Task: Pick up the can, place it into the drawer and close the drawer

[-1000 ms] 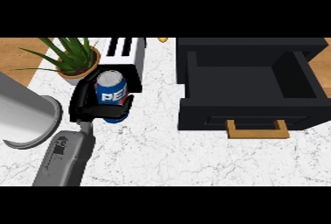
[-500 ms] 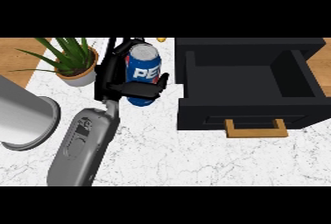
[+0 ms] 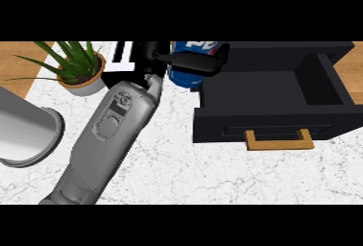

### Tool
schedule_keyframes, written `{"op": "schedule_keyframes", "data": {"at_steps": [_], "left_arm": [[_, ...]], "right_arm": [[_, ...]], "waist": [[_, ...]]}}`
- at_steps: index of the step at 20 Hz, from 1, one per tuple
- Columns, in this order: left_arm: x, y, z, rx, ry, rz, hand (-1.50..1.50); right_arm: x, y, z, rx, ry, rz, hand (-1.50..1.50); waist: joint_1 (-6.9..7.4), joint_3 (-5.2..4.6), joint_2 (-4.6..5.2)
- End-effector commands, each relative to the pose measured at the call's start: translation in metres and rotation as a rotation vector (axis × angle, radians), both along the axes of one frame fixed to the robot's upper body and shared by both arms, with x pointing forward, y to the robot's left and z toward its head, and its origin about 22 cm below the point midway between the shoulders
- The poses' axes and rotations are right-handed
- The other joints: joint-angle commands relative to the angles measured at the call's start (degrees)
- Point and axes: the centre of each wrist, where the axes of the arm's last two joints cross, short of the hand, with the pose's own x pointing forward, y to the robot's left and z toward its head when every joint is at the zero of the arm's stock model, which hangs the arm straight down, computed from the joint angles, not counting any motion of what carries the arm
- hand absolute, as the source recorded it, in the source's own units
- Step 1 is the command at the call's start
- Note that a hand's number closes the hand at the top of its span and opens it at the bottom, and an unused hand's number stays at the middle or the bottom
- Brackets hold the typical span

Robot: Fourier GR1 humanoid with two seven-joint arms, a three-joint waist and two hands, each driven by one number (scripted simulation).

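Robot hand [image 3: 154,56], the left one, is grasping the can [image 3: 183,77]. Palm sits on the can's left side, w/ black fingers [image 3: 202,61] wrapped across its front. The grey forearm [image 3: 117,125] runs up to it from the lower-left edge. Right robot hand isn't in view.

Progress, judging from how things lie: pick-up looks done. The can appears lifted off the tabletop [image 3: 212,178] and sits at the upper-left corner of the drawer [image 3: 227,127], overlapping the drawer's left wall in this view. It's not inside yet, though; the open cavity is further right, approx. one short carry away. Left to do: move the can over the cavity, lower it, let go, then push the drawer shut. The drawer stands pulled out, w/ its wooden handle [image 3: 278,140] facing the near side.

Can itself: blue, w/ white lettering near the top that's partly cut off by the view's edge. It looks roughly upright, maybe a bit tilted, but can't tell for sure since the fingers hide the mid part.

Further out there's a potted plant [image 3: 74,67] to the left. At the far left edge is a big grey cylinder [image 3: 25,127]; can't tell what it is.
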Motion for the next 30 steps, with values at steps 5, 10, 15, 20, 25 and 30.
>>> {"op": "schedule_keyframes", "data": {"at_steps": [5, 10, 15, 20, 25, 30], "left_arm": [[0.014, -0.049, 0.05, 0.015, 0.001, 0.0, 1.5], [0.023, -0.058, 0.044, 0.04, 0.014, 0.0, 1.5], [0.037, -0.06, 0.042, 0.067, 0.043, -0.012, 1.5], [0.043, -0.075, 0.049, 0.11, 0.043, 0.033, 1.5], [0.044, -0.08, 0.043, 0.145, 0.057, 0.034, 1.5], [0.045, -0.08, 0.028, 0.146, 0.061, 0.043, 1.5]], "right_arm": [[0.007, 0.012, -0.006, 0.015, -0.012, 0.006, -1.5], [0.002, 0.005, 0.001, 0.01, 0.011, 0.002, -1.5], [0.021, 0.009, 0.016, -0.011, -0.013, 0.009, -1.5], [0.02, 0.012, -0.005, 0.002, -0.014, 0.023, -1.5], [0.014, 0.023, 0.002, -0.007, 0.002, 0.038, -1.5], [0.022, 0.007, -0.004, -0.007, -0.018, 0.041, -1.5]], "waist": [[-0.4, 0.02, 0.11], [-0.52, 0.01, 0.13], [-0.39, -0.01, 0.34], [-1.87, 0.07, 0.71], [-2.17, 0.06, 0.6], [-3.33, 0.12, 0.84]]}}
